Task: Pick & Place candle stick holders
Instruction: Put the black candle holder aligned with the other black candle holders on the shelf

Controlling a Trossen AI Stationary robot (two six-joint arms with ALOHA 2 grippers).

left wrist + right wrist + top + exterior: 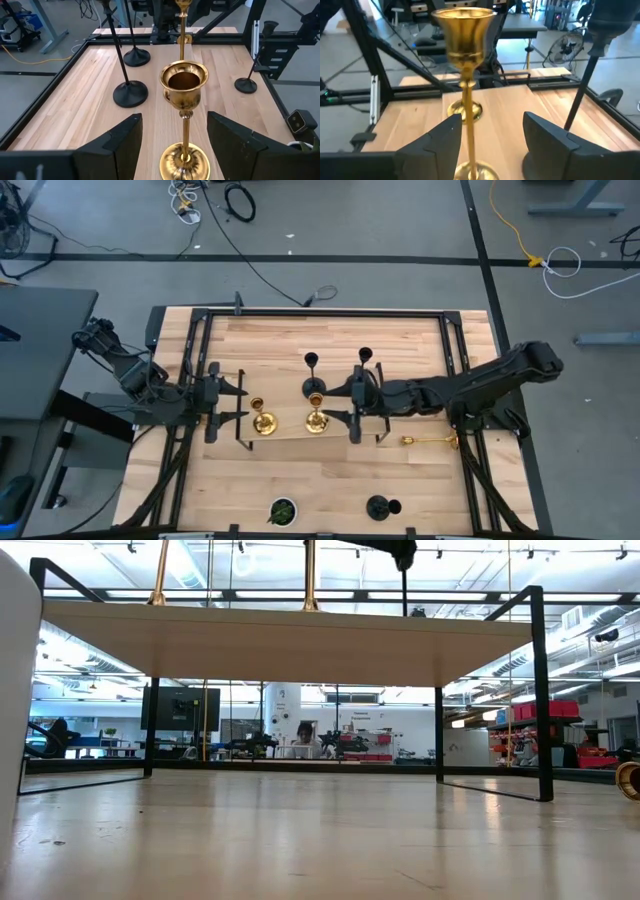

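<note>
**Operator:** On the table's middle strip I have both arms facing each other. My left gripper (240, 405) is spread wide with a gold holder (263, 420) standing upright just beyond its fingertips (120, 145) — nothing is clamped. My right gripper (352, 402) is the same: fingers (547, 137) parted, the second gold holder (316, 418) upright just beyond the tips, closer to one finger than the other.

**Spotter:** Where are the rest?

**Operator:** Two black holders (312, 362) stand just behind the right gripper. A third gold one (430, 440) lies on its side near the right edge, and a black one (382, 506) sits at the front edge, beside a small white pot with green inside (282, 510).

**Spotter:** Risks?

**Operator:** These are top-heavy on thin stems. Since the right stem sits off-centre, I judge one finger would touch first on moving in and could tip it. A grip high on the stem may let it swing — and the nearer black holder (592, 55) stands close enough to get knocked on lifting.
</note>
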